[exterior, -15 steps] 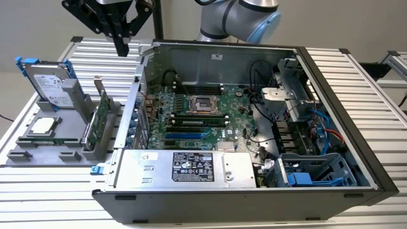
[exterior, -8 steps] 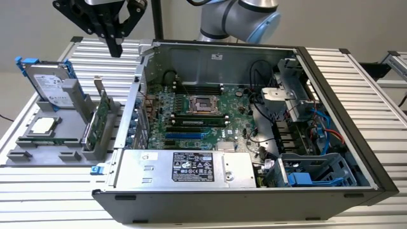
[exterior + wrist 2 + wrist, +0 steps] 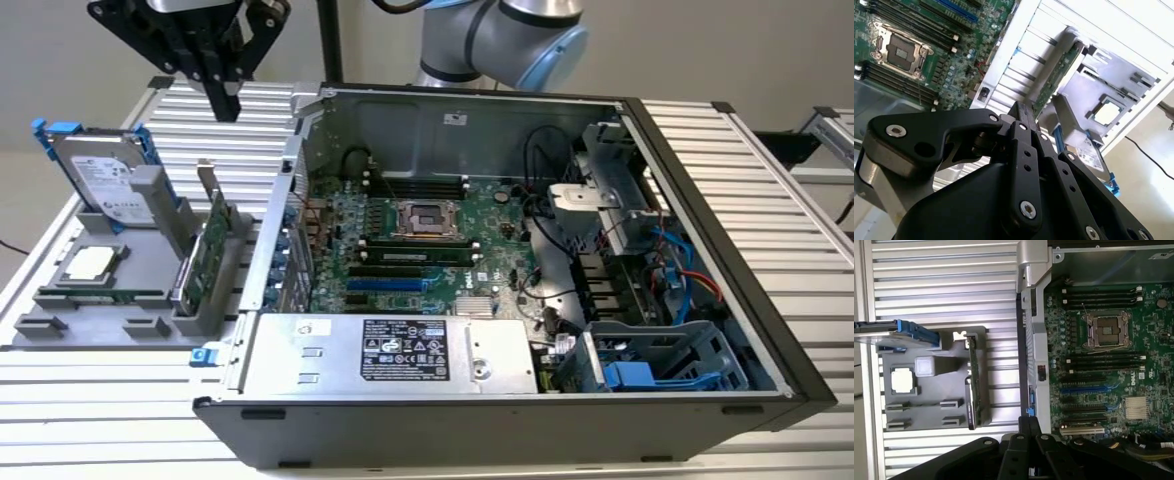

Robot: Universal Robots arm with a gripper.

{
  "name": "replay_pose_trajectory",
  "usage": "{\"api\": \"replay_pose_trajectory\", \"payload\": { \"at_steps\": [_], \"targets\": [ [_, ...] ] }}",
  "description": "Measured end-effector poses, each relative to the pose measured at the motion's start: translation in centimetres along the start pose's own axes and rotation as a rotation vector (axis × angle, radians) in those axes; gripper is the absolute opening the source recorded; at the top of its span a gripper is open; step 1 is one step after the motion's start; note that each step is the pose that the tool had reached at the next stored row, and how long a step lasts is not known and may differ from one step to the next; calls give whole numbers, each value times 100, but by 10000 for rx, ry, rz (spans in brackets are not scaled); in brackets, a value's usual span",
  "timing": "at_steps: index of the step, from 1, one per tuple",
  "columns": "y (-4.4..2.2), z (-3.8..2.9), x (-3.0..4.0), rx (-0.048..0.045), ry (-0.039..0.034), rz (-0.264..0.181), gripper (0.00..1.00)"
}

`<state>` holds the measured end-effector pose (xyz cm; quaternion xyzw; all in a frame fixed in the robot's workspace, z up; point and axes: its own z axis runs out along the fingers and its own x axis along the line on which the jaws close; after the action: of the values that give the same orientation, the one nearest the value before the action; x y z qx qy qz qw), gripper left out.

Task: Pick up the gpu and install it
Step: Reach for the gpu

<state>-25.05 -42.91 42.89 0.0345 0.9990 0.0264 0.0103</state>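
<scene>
A table (image 3: 120,420) of ribbed aluminium slats carries everything in the exterior view. In its middle lies an open computer case (image 3: 467,430). Inside it are the motherboard (image 3: 400,240) with an uncovered processor socket (image 3: 430,217), a silver power supply (image 3: 387,350) and a grey drive cage (image 3: 654,360). On the exterior view's left, just beside the case, sits a grey holder (image 3: 54,325). It contains an upright hard drive (image 3: 107,185) with blue rails, a flat processor chip (image 3: 91,263), a memory stick (image 3: 94,293) and the gpu (image 3: 207,255). The gpu stands on its long edge in a slot, and its silver bracket end points to the far side. The gripper (image 3: 227,105) hangs high above the holder, well apart from the gpu. Its fingers are pressed together and hold nothing.

In the second wrist view the gripper (image 3: 1021,112) has its fingers together and empty. Beyond them the gpu (image 3: 1056,75) stands in the holder (image 3: 1079,95), between the case wall and the processor chip (image 3: 1106,112).

In the first wrist view the gpu (image 3: 973,385) is seen edge-on. Its long axis runs parallel to the case's side wall (image 3: 1029,340).
</scene>
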Motion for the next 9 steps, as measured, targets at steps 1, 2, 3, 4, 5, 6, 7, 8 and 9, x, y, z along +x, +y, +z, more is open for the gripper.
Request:
{"api": "replay_pose_trajectory", "payload": {
  "at_steps": [1,2,3,4,5,6,7,8,9],
  "targets": [
    [-5,-1,14,-3,0,-1,0],
    [-11,-1,29,-6,0,0,0],
    [-17,-2,44,-8,1,-1,0],
    [-22,-2,59,-12,0,0,0],
    [-28,-3,76,-15,0,0,0],
    [-34,-4,91,-18,0,0,0],
    [-39,-4,107,-21,0,0,0],
    [-44,-5,122,-23,0,-1,0],
    [-50,-5,139,-26,0,0,0]
  ]
}}
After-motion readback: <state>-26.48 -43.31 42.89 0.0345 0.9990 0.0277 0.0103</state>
